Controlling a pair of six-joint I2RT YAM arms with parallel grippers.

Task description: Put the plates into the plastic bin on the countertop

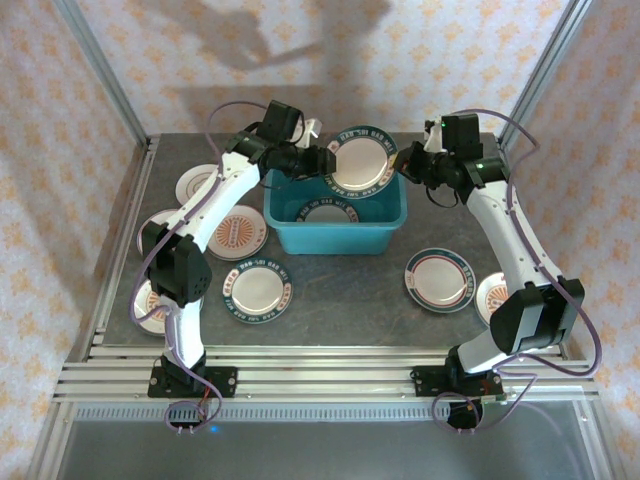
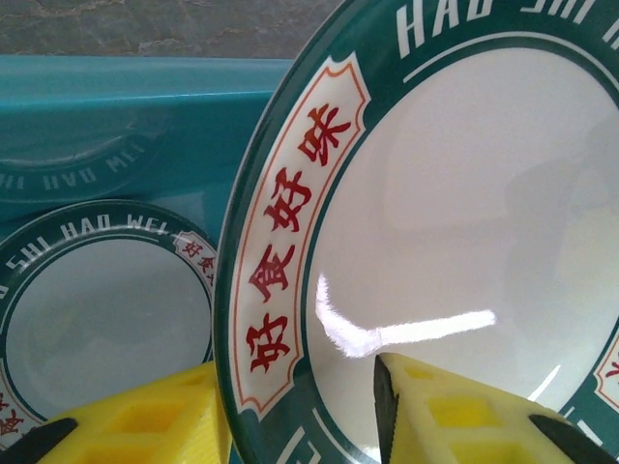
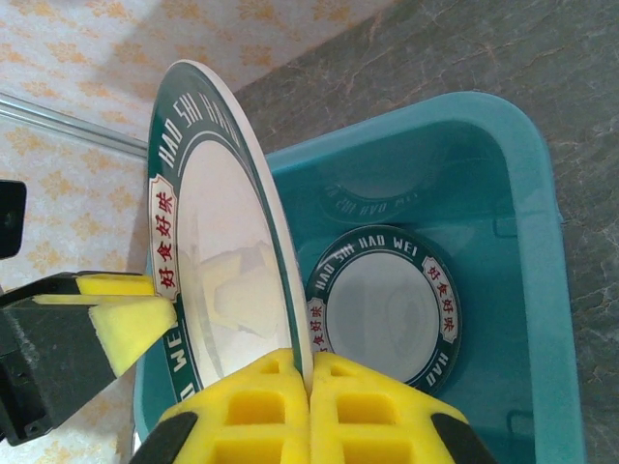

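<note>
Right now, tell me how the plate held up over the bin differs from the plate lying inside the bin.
Pose: the held plate stands steeply tilted above the plastic bin, while the plate inside lies flat on its floor.
Contact: the right gripper is shut on the held plate's rim and the left gripper straddles it, while the plate inside is untouched.
Both share a dark green lettered rim, red characters and a white centre.

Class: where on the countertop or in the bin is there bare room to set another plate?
Free: the countertop strip before the bin, between the near left plate and the near right plate; also bin floor beside the lying plate. Crowded: the countertop's left side, and over the bin's back rim, where the upright plate is held.
</note>
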